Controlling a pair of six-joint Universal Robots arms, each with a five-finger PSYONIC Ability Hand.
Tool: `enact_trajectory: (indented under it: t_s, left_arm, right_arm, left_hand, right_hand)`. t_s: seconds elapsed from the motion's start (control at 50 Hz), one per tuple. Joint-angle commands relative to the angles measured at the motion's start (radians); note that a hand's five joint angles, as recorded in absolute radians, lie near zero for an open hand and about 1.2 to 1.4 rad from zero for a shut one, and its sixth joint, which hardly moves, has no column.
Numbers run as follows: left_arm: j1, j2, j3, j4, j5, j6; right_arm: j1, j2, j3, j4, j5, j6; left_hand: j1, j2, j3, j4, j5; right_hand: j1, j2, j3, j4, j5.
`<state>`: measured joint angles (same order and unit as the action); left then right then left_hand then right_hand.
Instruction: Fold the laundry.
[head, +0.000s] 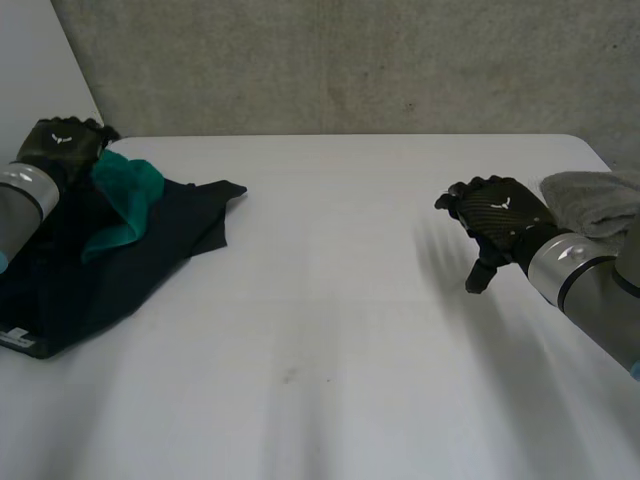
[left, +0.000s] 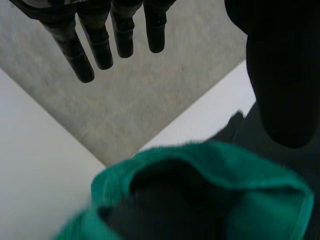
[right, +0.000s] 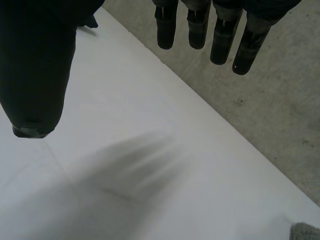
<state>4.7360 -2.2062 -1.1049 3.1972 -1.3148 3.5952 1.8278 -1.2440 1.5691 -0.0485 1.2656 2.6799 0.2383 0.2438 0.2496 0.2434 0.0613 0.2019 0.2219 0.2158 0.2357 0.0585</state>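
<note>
White table: crumpled dark garment, green cloth on top

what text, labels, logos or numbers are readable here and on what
No readable words or numbers.
Back of the left hand and the right hand: a white emblem, no letters.
The white tag at the dark garment edge: too small to read.

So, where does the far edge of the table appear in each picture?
Head view: the far edge of the table runs straight across, directly under the grey wall.
Left wrist view: the far edge slants just beyond the green cloth.
Right wrist view: the far edge slants past the tips of the right hand.
Shared landmark: the grey wall, which rises behind the edge in all three.
</note>
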Motion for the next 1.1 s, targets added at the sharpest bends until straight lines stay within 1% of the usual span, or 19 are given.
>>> enact_trajectory:
  t_s: [0.02,0.16,0.2,0.22,0.26,0.34,0.44,0.52,0.6,0.68,0.7,0.76,0.78,0.92,0.94,1.0,1.02,1.06,1.1]
  left_arm:
    - [0.030,-0.134,0.109,0.009,0.006,0.036]
    - [0.032,-0.273,0.229,0.021,0.008,0.040]
    - [0.032,-0.288,0.246,0.023,0.006,0.039]
    - [0.029,-0.293,0.257,0.024,0.002,0.040]
    - [0.024,-0.290,0.260,0.035,-0.003,0.039]
    - [-0.008,-0.233,0.247,0.107,-0.032,0.020]
    - [-0.082,-0.058,0.195,0.203,-0.118,-0.062]
    - [-0.114,0.132,0.191,0.246,-0.123,-0.166]
    - [-0.160,0.235,0.206,0.259,-0.127,-0.231]
    - [-0.276,0.301,0.217,0.259,-0.130,-0.271]
    - [-0.330,0.330,0.209,0.259,-0.130,-0.283]
    - [-0.411,0.364,0.194,0.254,-0.126,-0.308]
    - [-0.465,0.378,0.172,0.253,-0.124,-0.328]
    - [-0.623,0.373,0.042,0.245,-0.123,-0.452]
    - [-0.660,0.359,0.013,0.243,-0.120,-0.495]
    - [-0.706,0.309,-0.016,0.251,-0.106,-0.527]
    - [-0.715,0.263,-0.019,0.237,-0.100,-0.526]
    - [-0.715,0.217,-0.030,0.219,-0.100,-0.518]
    - [-0.723,0.162,-0.044,0.184,-0.100,-0.507]
  right_arm:
    - [0.002,0.031,0.000,-0.002,0.000,0.000]
    - [0.002,0.058,0.000,-0.002,0.001,-0.003]
    - [0.002,0.063,0.000,-0.002,0.001,-0.006]
    - [0.002,0.064,0.000,-0.002,0.001,-0.006]
    - [0.002,0.069,0.000,-0.002,0.001,-0.008]
    - [0.002,0.069,-0.001,-0.002,0.003,-0.008]
    - [0.002,0.067,-0.004,-0.002,0.003,-0.008]
    - [-0.001,0.066,-0.006,-0.002,0.003,-0.008]
    - [-0.001,0.063,-0.012,-0.002,0.005,-0.006]
    - [-0.007,0.057,-0.020,-0.004,0.008,-0.002]
    - [-0.010,0.055,-0.023,-0.004,0.009,0.000]
    - [-0.041,0.054,-0.043,-0.005,0.040,0.003]
    - [-0.048,0.054,-0.046,-0.004,0.050,0.003]
    - [-0.084,0.043,-0.087,-0.005,0.092,0.003]
    - [-0.091,0.041,-0.092,-0.005,0.094,0.003]
    - [-0.122,0.035,-0.100,-0.005,0.094,0.003]
    - [-0.125,0.035,-0.101,-0.005,0.095,0.003]
    - [-0.131,0.035,-0.104,-0.004,0.095,0.003]
    - [-0.133,0.035,-0.104,-0.004,0.095,0.003]
  left_hand:
    - [0.163,0.157,0.152,0.158,0.165]
    - [0.456,0.451,0.445,0.451,0.459]
    - [0.655,0.650,0.644,0.650,0.658]
    - [0.921,0.915,0.910,0.916,0.923]
    - [1.157,1.151,1.146,1.152,1.159]
    - [1.158,1.152,1.147,1.153,1.160]
    - [1.158,1.152,1.147,1.153,1.160]
    - [1.158,1.152,1.147,1.153,1.160]
    - [1.158,1.152,1.147,1.153,1.160]
    - [1.158,1.152,1.147,1.153,1.160]
    - [1.158,1.152,1.147,1.153,1.160]
    - [1.158,1.152,1.147,1.153,1.160]
    - [1.158,1.152,1.147,1.153,1.160]
    - [1.158,1.152,1.147,1.153,1.160]
    - [1.158,1.152,1.147,1.153,1.160]
    - [1.155,1.150,1.144,1.150,1.158]
    - [0.612,0.606,0.601,0.607,0.614]
    - [-0.022,-0.027,-0.033,-0.027,-0.019]
    - [-0.014,-0.019,-0.025,-0.019,-0.011]
  right_hand:
    - [-0.027,-0.047,-0.041,-0.061,-0.058]
    - [-0.027,-0.047,-0.041,-0.061,-0.058]
    - [-0.027,-0.047,-0.041,-0.061,-0.058]
    - [-0.027,-0.047,-0.041,-0.061,-0.058]
    - [-0.027,-0.047,-0.041,-0.061,-0.058]
    - [-0.027,-0.047,-0.041,-0.061,-0.058]
    - [-0.027,-0.047,-0.041,-0.061,-0.058]
    - [-0.027,-0.047,-0.041,-0.061,-0.058]
    - [-0.027,-0.047,-0.041,-0.061,-0.058]
    - [-0.027,-0.047,-0.041,-0.061,-0.058]
    - [-0.027,-0.047,-0.041,-0.061,-0.058]
    - [-0.027,-0.047,-0.041,-0.061,-0.058]
    - [-0.027,-0.047,-0.041,-0.061,-0.058]
    - [-0.027,-0.047,-0.041,-0.061,-0.058]
    - [-0.027,-0.047,-0.041,-0.061,-0.058]
    - [-0.027,-0.047,-0.041,-0.061,-0.058]
    - [-0.027,-0.047,-0.041,-0.061,-0.058]
    - [-0.027,-0.047,-0.041,-0.061,-0.058]
    - [-0.027,-0.047,-0.041,-0.061,-0.058]
